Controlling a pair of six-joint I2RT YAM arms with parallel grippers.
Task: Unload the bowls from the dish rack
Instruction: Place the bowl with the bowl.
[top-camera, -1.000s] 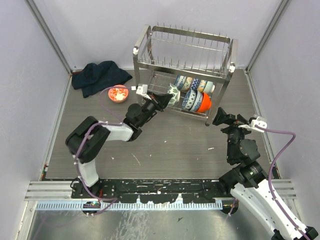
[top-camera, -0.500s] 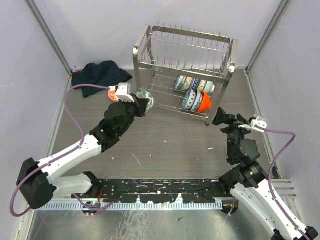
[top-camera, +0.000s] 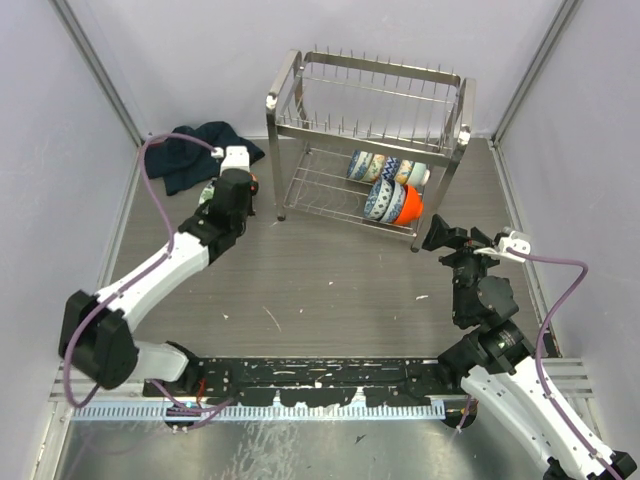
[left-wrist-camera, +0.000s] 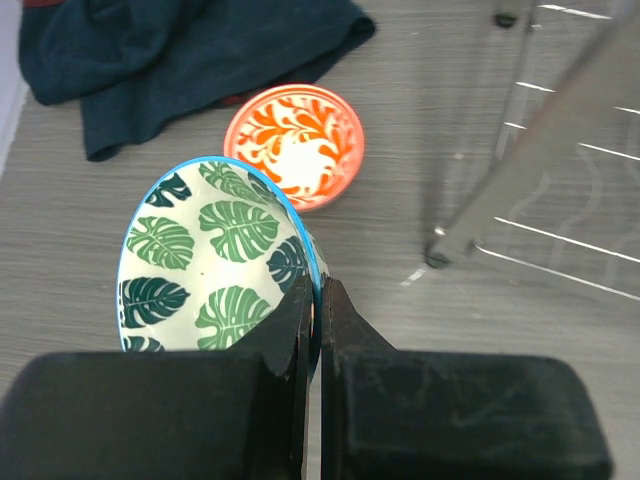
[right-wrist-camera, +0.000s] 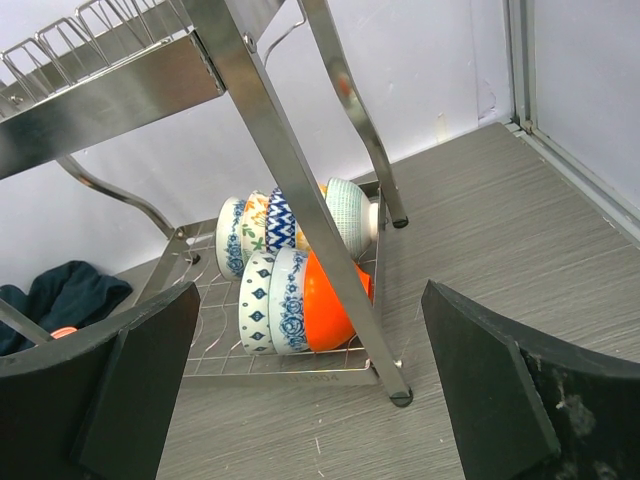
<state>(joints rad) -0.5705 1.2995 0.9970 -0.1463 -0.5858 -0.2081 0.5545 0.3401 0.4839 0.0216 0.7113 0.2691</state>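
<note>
My left pincer (left-wrist-camera: 320, 292) clamps leaf bowl (left-wrist-camera: 205, 260) by rim, beside red bowl (left-wrist-camera: 295, 145) on table (left-wrist-camera: 420, 120); top view hides grip. Right pincer (right-wrist-camera: 310, 385) gapes wide; its camera shows 2 rows of bowls (right-wrist-camera: 282, 300) on rack (right-wrist-camera: 262, 120) lower tier.

We see the dish rack (right-wrist-camera: 285, 165), silver wire, standing upright. Its lower tier holds bowls on edge: a patterned back row (right-wrist-camera: 290, 235), two blue-floral bowls (right-wrist-camera: 270, 300) and a bright orange bowl (right-wrist-camera: 330, 300) in front. A leaf-print bowl (left-wrist-camera: 215, 255) hangs tilted, rim pinched in the left gripper (left-wrist-camera: 318, 300), near an orange-swirl bowl (left-wrist-camera: 294, 146) (upright on the table).
</note>
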